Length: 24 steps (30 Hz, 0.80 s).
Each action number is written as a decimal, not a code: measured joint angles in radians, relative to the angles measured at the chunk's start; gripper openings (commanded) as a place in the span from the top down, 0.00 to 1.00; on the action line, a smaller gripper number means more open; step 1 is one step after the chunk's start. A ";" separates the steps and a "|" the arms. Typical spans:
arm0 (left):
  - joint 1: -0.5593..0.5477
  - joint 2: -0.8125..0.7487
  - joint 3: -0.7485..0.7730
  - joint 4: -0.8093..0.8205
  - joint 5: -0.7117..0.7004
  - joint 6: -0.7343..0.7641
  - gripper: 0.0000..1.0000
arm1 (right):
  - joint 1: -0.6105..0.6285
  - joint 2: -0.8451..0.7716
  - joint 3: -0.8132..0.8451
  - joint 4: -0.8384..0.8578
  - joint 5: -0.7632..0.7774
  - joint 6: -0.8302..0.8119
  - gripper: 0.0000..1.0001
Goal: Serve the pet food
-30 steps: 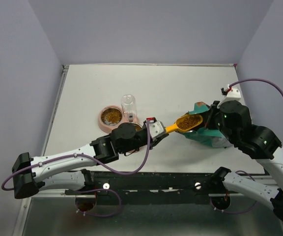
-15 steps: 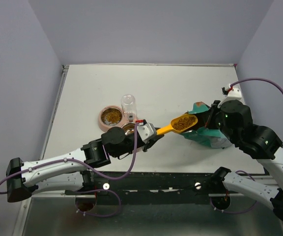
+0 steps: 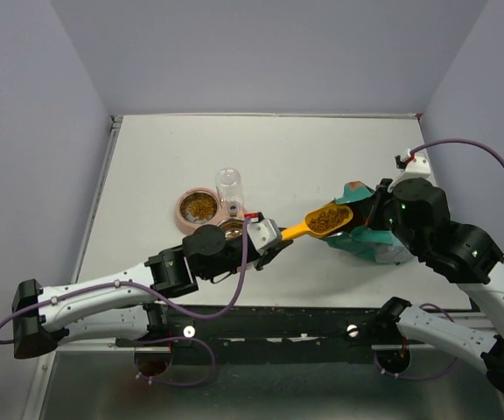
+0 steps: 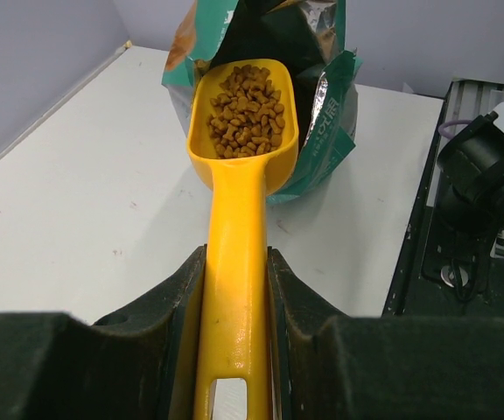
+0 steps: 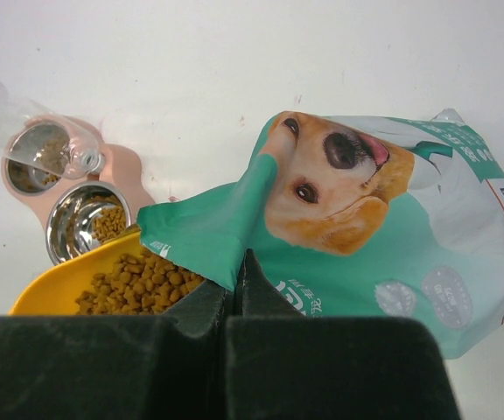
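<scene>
On the white tabletop (image 3: pixel 322 157), the teal bag (image 5: pixel 357 262) lies at centre right of the overhead view, the right end effector (image 5: pixel 233 273) pinched on its open flap, while the left end effector (image 4: pixel 233 262) clamps the yellow scoop (image 4: pixel 239 210) by its handle, the pet food (image 4: pixel 248 109) heaped in its bowl by the bag's mouth.
</scene>
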 measured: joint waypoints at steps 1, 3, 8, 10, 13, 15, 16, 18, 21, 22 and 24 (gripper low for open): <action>0.000 -0.008 0.000 -0.006 0.000 0.000 1.00 | 0.000 0.000 0.000 0.000 0.000 0.000 1.00; 0.000 -0.031 0.000 -0.022 0.000 -0.001 1.00 | 0.000 0.000 0.000 0.000 0.000 -0.001 1.00; -0.002 -0.093 0.000 -0.078 0.000 0.000 1.00 | 0.000 0.000 0.000 0.000 0.001 -0.012 1.00; -0.002 -0.107 0.000 -0.092 0.000 0.003 1.00 | 0.000 0.000 0.000 0.000 0.001 -0.015 1.00; -0.002 -0.119 0.000 -0.110 0.000 0.005 1.00 | 0.000 0.000 0.000 0.000 0.001 -0.015 1.00; -0.005 -0.129 0.000 -0.125 -0.002 0.005 1.00 | 0.000 -0.001 0.000 0.000 0.003 -0.015 1.00; -0.006 -0.136 0.001 -0.132 -0.004 0.005 1.00 | 0.000 -0.001 0.000 0.000 0.004 -0.015 1.00; -0.007 -0.153 0.005 -0.142 -0.013 0.006 1.00 | 0.000 -0.001 0.000 0.000 0.008 -0.015 1.00; -0.007 -0.197 0.013 -0.171 -0.035 0.008 1.00 | 0.000 -0.001 0.000 0.000 0.010 -0.015 1.00; -0.007 -0.210 0.017 -0.182 -0.042 0.008 1.00 | 0.000 -0.001 0.000 0.000 0.011 -0.016 1.00; -0.007 -0.238 0.024 -0.199 -0.052 0.008 1.00 | 0.000 -0.001 0.000 0.001 0.012 -0.019 1.00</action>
